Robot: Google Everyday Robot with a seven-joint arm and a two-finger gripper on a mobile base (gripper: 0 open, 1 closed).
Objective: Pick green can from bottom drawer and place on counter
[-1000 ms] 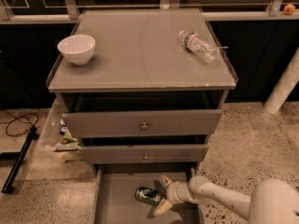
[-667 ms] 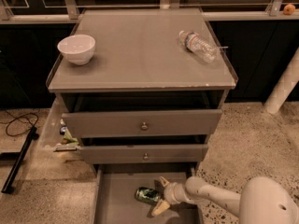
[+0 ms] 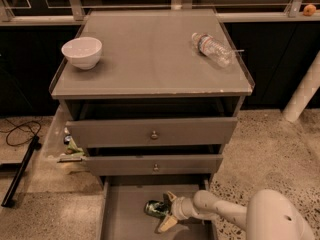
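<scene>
Gripper [image 3: 169, 212]: one, down in the bottom drawer [image 3: 125, 216], its two fingers [image 3: 170, 199] spread.
Can [image 3: 155, 208]: one, just left of the gripper.
Drawers: three, the bottom drawer plus two knobbed drawers [image 3: 115, 132] [image 3: 115, 164] above the gripper.
Knobs [image 3: 154, 134] [image 3: 155, 167]: two.
Counter [image 3: 150, 64]: one, well above.
Bowl [image 3: 81, 52]: one, up and left.
Bottle [image 3: 212, 49]: one, up and right.
</scene>
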